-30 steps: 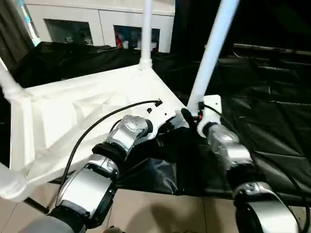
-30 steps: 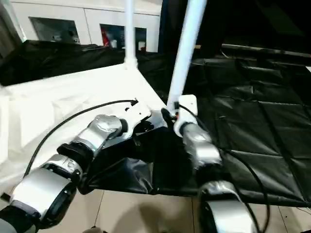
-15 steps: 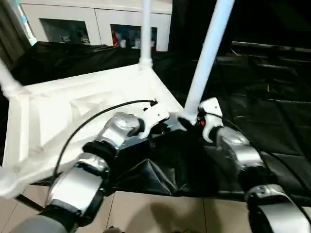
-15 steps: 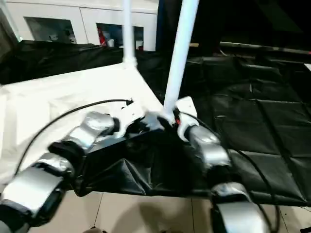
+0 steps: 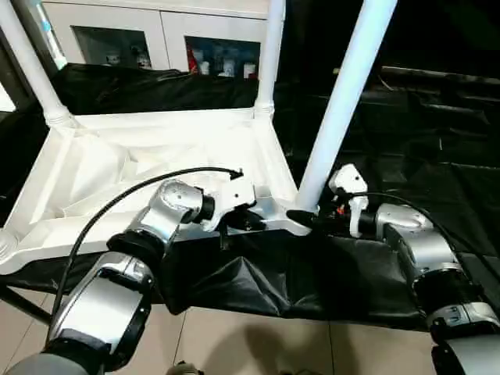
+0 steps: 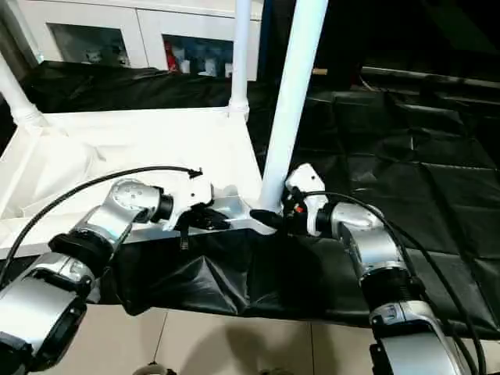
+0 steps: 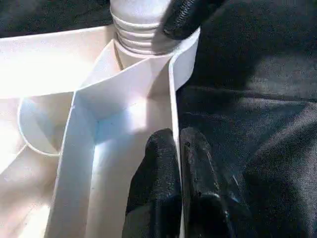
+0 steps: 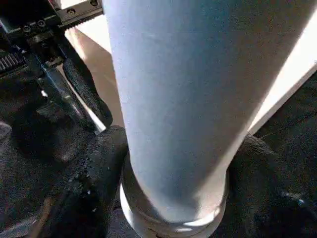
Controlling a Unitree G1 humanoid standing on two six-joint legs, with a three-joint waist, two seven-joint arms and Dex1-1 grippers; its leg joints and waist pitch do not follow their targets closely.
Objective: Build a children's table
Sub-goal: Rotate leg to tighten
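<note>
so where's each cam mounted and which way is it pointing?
Left eye: head, looking forward and down at the upturned tabletop; both silver forearms show.
Right eye: same head, slightly offset; same scene.
Left wrist: along the left gripper, pinched on the tabletop's rim.
Right wrist: along the right gripper, its fingers either side of the near leg at its base.
Shared: both wrist views show that leg's corner, and each shows the other gripper.

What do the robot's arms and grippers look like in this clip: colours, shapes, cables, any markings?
Both forearms are built of rounded silver segments with black joint rings. The left arm carries a black cable looping along it to a white wrist block; the right arm has a thinner black cable and a small red-orange detail by its white block. The left gripper and right gripper each have two black, matte, rounded fingers.
</note>
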